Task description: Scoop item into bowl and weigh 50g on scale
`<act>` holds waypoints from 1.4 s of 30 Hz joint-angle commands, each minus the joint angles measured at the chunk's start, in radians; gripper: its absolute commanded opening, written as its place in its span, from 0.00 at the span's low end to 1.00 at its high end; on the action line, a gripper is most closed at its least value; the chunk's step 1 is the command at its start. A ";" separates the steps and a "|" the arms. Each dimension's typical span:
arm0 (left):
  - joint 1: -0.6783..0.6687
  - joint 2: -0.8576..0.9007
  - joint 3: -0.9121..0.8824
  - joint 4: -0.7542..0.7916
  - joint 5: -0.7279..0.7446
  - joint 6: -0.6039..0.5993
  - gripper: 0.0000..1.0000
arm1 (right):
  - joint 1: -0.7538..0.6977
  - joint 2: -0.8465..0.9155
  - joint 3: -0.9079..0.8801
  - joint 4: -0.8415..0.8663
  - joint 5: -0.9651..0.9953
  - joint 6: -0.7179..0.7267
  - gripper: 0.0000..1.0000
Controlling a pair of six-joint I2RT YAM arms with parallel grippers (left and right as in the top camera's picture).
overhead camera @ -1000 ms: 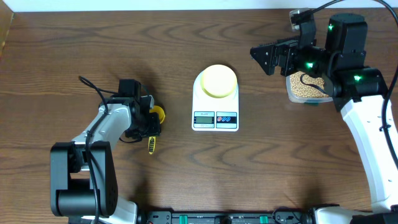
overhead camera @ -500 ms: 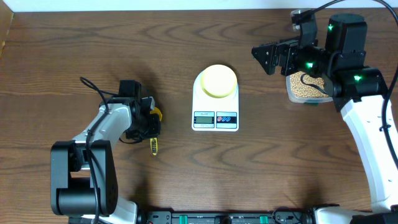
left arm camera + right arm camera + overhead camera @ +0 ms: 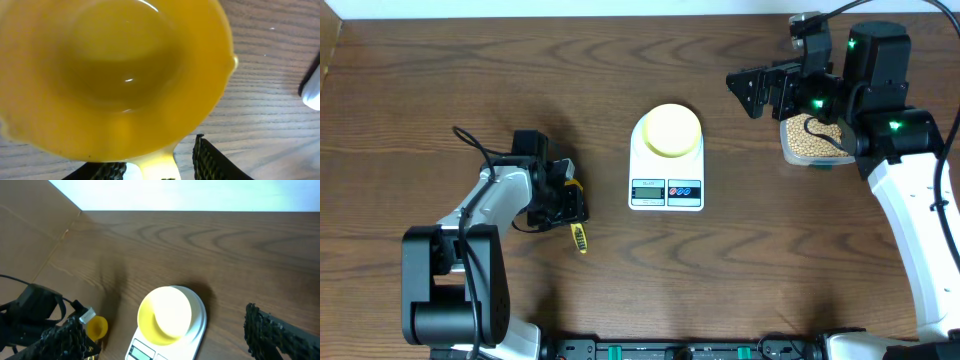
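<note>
The pale yellow bowl [image 3: 671, 130] stands on the white scale [image 3: 666, 190], also in the right wrist view (bowl [image 3: 165, 316], scale [image 3: 197, 330]). Tan beans [image 3: 810, 140] fill a clear tub under the right arm. My right gripper [image 3: 752, 92] is open and empty, in the air between the tub and the scale. My left gripper [image 3: 560, 203] is partly open around the handle of the bright yellow scoop [image 3: 579, 238], low over the table left of the scale. The empty scoop cup [image 3: 115, 75] fills the left wrist view, with the fingers [image 3: 157, 160] on either side of its neck.
The tub [image 3: 792, 152] sits at the right, behind the scale's level. The table's far edge meets a white wall [image 3: 200, 192]. A brown board [image 3: 30, 235] rises at the far left. The left arm's cable [image 3: 470, 145] loops over the wood.
The left gripper has shifted a little right and turned; the scoop's handle has swung right and its cup is now mostly hidden under the gripper. The right arm has barely moved.
</note>
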 commanded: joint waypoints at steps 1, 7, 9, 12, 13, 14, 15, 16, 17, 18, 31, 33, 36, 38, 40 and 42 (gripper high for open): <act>0.002 0.024 -0.014 -0.001 -0.014 0.006 0.46 | 0.006 -0.006 0.018 0.002 0.016 -0.011 0.99; 0.002 0.024 -0.014 -0.001 -0.014 0.006 0.37 | 0.006 -0.006 0.018 0.002 0.016 -0.011 0.99; 0.002 0.024 -0.014 -0.001 -0.014 0.006 0.31 | 0.006 -0.006 0.018 0.002 0.016 -0.011 0.99; 0.002 0.024 -0.014 0.000 -0.013 0.006 0.27 | 0.006 -0.006 0.018 0.002 0.016 -0.011 0.99; 0.002 0.024 -0.014 0.000 -0.013 0.006 0.27 | 0.006 -0.006 0.018 0.003 0.016 -0.011 0.99; 0.002 0.024 -0.014 0.002 -0.013 0.006 0.27 | 0.006 -0.006 0.018 0.003 0.016 -0.011 0.99; 0.002 0.024 -0.014 0.002 -0.012 0.006 0.27 | 0.006 -0.006 0.018 0.004 0.016 -0.011 0.99; 0.002 0.024 -0.014 0.001 -0.012 0.006 0.27 | 0.006 -0.006 0.018 0.006 0.017 -0.011 0.99; 0.002 0.024 -0.014 0.001 -0.009 0.006 0.27 | 0.006 -0.006 0.018 0.008 0.016 -0.011 0.99; 0.002 0.024 -0.014 0.001 0.000 0.006 0.27 | 0.006 -0.006 0.018 0.011 0.016 -0.011 0.99; 0.006 0.021 0.015 -0.018 0.088 0.006 0.19 | 0.006 -0.006 0.018 0.018 0.016 -0.011 0.99; 0.008 0.021 0.016 -0.018 0.092 0.006 0.19 | 0.006 -0.006 0.018 0.016 0.016 -0.010 0.99; 0.008 0.013 0.020 -0.026 0.096 0.006 0.19 | 0.006 -0.006 0.018 0.015 0.016 -0.010 0.99; 0.008 -0.001 0.020 -0.029 0.095 0.006 0.19 | 0.006 -0.006 0.018 0.015 0.016 -0.010 0.99; 0.008 -0.018 0.020 -0.029 0.095 0.006 0.19 | 0.006 -0.006 0.018 0.016 0.016 -0.010 0.99; 0.008 -0.053 0.020 -0.029 0.095 0.006 0.15 | 0.006 -0.006 0.018 0.016 0.016 -0.010 0.99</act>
